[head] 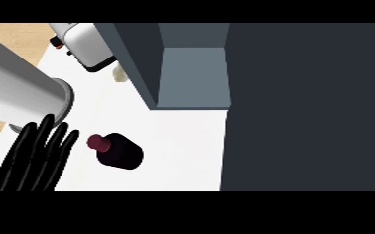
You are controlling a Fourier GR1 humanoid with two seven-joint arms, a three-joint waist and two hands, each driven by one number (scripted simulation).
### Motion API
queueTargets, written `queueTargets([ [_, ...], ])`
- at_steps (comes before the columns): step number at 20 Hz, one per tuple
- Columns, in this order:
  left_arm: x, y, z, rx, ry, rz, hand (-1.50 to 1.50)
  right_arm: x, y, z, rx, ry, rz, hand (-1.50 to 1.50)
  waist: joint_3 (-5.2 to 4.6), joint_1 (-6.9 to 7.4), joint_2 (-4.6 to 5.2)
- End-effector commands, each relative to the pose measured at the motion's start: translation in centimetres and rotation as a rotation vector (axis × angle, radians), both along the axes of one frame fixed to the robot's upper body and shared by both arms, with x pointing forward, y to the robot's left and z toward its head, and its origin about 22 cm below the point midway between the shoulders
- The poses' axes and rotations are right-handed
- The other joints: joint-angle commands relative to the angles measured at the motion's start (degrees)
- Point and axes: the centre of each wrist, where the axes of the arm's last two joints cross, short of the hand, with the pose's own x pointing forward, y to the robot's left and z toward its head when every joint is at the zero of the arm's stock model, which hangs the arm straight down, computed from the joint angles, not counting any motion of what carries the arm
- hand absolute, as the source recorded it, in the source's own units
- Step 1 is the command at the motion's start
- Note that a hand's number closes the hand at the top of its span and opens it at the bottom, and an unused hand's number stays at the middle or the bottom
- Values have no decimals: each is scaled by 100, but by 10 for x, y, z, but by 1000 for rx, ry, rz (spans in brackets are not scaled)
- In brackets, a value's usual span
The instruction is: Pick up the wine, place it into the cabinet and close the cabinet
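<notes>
Left hand (36,158): lower left of the frame, black, fingers straight and set side by side, holding nothing. A grey cylindrical object stands above it along the left edge.

Wine bottle (121,153): lower left of centre, on the white counter (183,148), just right of the hand's fingers. A narrow strip of counter shows between the nearest finger and the bottle. The body is dark. The maroon cap (97,142) shows at its upper left, on the side facing the hand.

Cabinet (139,64): upper centre, dark grey, well apart from the bottle. Its compartment (194,74) is open, with a lighter grey inner surface. A large dark panel (293,109) fills the right side of the frame from top to bottom.

Toaster (84,44): upper left, white with black parts, just left of the cabinet wall. A small cream object (119,72), too small to identify, lies between the toaster and the cabinet.
</notes>
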Motion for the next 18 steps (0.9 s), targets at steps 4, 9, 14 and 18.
queueTargets([
  [4,9,29,-12,-114,23,-26,-150,-35,3,19,25,-33,37,-150,-5,-5,-5],
  [9,24,36,-32,-89,86,-78,-150,-22,-5,17,30,-40,27,-150,4,5,6],
  [14,23,44,-60,-82,120,-56,-150,-31,-3,12,39,-38,52,-150,5,3,-1],
  [18,24,55,-86,-105,123,-72,-150,-38,-4,29,11,-49,40,-150,1,1,-4],
])
